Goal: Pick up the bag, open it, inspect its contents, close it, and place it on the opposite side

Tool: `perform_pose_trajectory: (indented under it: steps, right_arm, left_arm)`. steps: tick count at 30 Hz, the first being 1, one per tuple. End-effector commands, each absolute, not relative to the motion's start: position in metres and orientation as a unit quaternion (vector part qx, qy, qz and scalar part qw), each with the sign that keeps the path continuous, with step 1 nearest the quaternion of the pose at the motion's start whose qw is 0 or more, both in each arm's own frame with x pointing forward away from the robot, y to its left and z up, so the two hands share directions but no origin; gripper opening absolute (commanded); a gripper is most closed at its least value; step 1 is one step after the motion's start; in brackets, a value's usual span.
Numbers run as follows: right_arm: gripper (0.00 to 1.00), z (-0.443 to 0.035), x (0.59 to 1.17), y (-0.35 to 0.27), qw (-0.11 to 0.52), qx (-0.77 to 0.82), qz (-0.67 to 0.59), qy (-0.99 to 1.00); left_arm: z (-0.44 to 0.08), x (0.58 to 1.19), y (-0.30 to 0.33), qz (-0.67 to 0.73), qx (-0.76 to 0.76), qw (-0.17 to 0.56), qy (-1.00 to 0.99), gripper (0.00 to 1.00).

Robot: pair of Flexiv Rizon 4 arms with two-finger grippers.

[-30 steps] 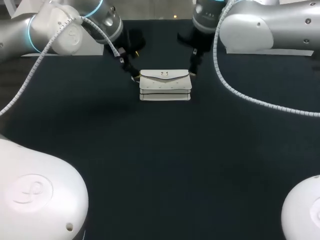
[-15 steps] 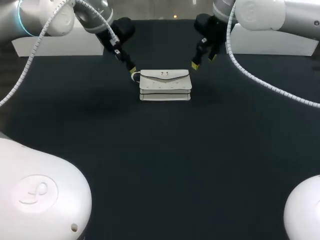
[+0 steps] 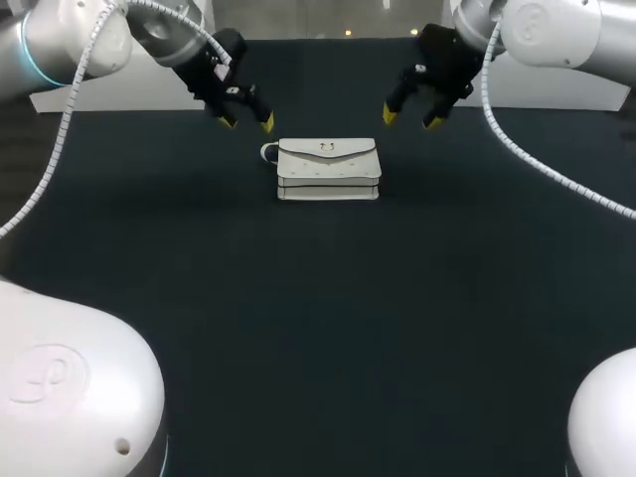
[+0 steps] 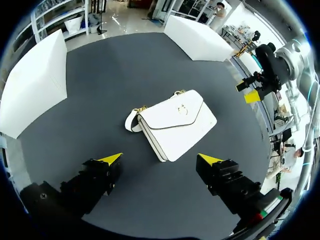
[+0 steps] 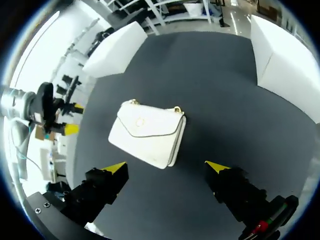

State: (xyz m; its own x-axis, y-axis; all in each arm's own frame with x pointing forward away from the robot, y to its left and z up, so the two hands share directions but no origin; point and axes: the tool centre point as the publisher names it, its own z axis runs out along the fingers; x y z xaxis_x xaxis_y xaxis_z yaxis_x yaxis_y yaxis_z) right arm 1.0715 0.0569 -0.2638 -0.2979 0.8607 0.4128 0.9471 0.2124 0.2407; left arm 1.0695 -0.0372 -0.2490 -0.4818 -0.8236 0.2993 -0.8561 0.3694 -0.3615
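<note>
White handbag [image 3: 328, 169]: flap shut, on my dark surface [image 3: 318, 328].
Left tool [image 3: 246, 123]: spread wide, empty, near it.
Right tool [image 3: 409, 119]: spread wide, empty.

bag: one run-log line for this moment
bag: lying flat, flap shut, ungripped | left pincer: open, clear of bag | right pincer: open, clear of bag

The left gripper [image 3: 246, 124] hovers just left of the bag, jaws spread; the right gripper [image 3: 409, 119] hovers just right of the bag, jaws spread.
</note>
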Motion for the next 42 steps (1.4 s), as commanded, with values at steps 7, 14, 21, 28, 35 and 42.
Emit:
perform_pose_trajectory:
  steps: [7,14,21,28,35,42]
  right_arm:
    - [1.00,-0.271,1.071,0.057,0.148,-0.734,-0.289,-0.596]
    - [1.00,-0.286,1.081,0.072,0.212,-0.739,-0.353,-0.533]
    - [1.00,-0.298,1.091,0.079,0.287,-0.700,-0.360,-0.546]
    - [1.00,-0.309,1.095,0.095,0.344,-0.628,-0.364,-0.595]
    - [1.00,-0.314,1.098,0.102,0.354,-0.591,-0.360,-0.629]
    - [1.00,-0.319,1.093,0.107,0.369,-0.561,-0.345,-0.656]
  left_arm:
    - [-0.256,1.071,-0.038,0.293,0.684,0.130,-0.656,1.00]
    - [-0.275,1.088,-0.039,0.321,0.680,0.273,-0.600,1.00]
    - [-0.287,1.098,-0.041,0.323,0.664,0.340,-0.582,1.00]
    - [-0.295,1.102,-0.049,0.321,0.645,0.366,-0.589,1.00]
    - [-0.296,1.101,-0.053,0.318,0.647,0.366,-0.588,1.00]
    - [-0.300,1.094,-0.060,0.316,0.644,0.367,-0.593,1.00]
